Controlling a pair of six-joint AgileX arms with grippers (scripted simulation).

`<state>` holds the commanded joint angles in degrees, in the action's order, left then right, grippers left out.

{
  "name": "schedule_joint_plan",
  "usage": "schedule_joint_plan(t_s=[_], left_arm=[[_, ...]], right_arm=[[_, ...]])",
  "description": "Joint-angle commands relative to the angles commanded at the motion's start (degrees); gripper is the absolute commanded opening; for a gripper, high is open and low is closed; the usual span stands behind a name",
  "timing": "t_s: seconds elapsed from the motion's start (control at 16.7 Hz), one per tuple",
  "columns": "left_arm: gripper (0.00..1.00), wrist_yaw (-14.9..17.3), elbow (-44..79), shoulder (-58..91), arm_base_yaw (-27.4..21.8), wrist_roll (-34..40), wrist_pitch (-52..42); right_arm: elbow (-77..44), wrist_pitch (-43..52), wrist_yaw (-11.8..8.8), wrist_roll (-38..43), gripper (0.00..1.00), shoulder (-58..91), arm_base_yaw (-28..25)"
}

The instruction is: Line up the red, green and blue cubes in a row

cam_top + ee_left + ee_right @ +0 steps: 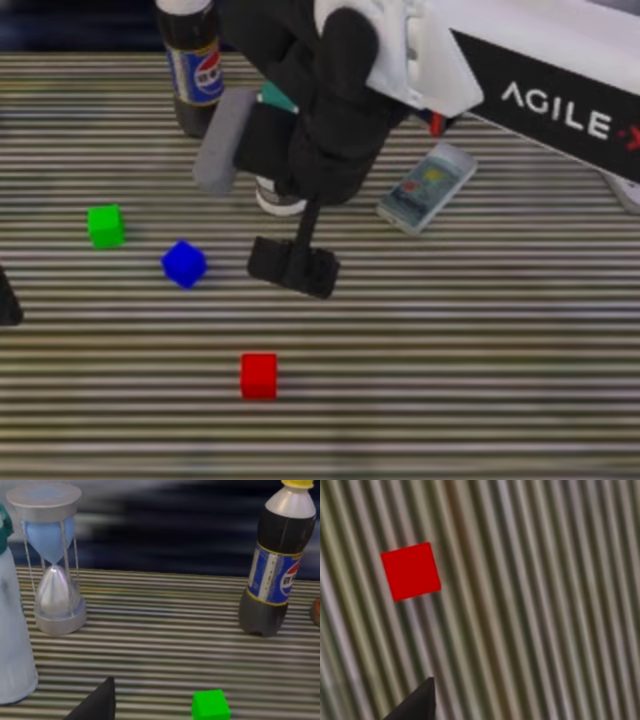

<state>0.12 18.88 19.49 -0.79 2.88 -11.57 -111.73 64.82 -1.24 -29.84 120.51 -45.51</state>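
The green cube sits at the table's left, and it also shows low in the left wrist view as the green cube. The blue cube lies turned at an angle to its right. The red cube rests nearer the front edge, apart from both; the right wrist view shows the red cube from above. My right gripper hovers open and empty over the middle, right of the blue cube and behind the red one. My left gripper is parked at the left edge, open.
A cola bottle stands at the back left. A flat grey handheld device lies right of my right arm. The left wrist view shows an hourglass and a white bottle. A white round object is partly hidden under the arm.
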Motion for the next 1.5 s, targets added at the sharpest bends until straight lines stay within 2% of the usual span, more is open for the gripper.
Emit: schedule_joint_plan(t_s=[0.48,0.9,1.2,1.5], left_arm=[[1.00,0.0,38.7,50.4,-1.7,5.0,-24.4],[1.00,-0.3,69.9,89.9,-3.0,9.4,-44.6],[1.00,0.0,85.8,107.6,-3.6,11.7,-53.2],[1.00,0.1,91.4,113.2,-3.8,12.5,-56.0]], right_arm=[[44.1,-27.0,-2.0,13.1,1.00,-51.4,20.2],[86.8,-49.1,-1.2,23.7,1.00,-94.0,35.7],[106.0,-60.8,0.5,28.3,1.00,-114.2,42.7],[111.7,-64.8,1.2,29.8,1.00,-120.5,44.9]])
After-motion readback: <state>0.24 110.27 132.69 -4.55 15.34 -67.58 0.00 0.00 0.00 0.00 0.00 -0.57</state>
